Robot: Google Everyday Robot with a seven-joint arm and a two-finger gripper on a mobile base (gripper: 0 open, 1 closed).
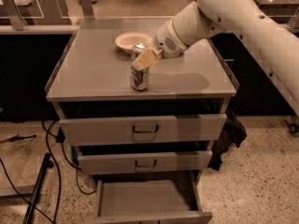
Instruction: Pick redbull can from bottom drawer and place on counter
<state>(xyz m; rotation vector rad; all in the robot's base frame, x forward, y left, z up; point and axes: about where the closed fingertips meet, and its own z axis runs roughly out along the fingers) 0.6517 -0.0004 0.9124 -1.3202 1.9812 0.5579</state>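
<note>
We find the redbull can standing on the bench, a plate behind it, the gripper at its top.

Can: silver-grey body, darker markings, silvery top.
Gripper, at the can's upper part over the counter: pale tan.
Arm: white, with a patch of small dark dots at the wrist.
Counter: plain grey, uniform.
Plate: cream.
Bottom drawer: grey throughout.
Upper drawers: grey, with dark handles.
Floor: beige, speckled.
Cables: black.
</note>
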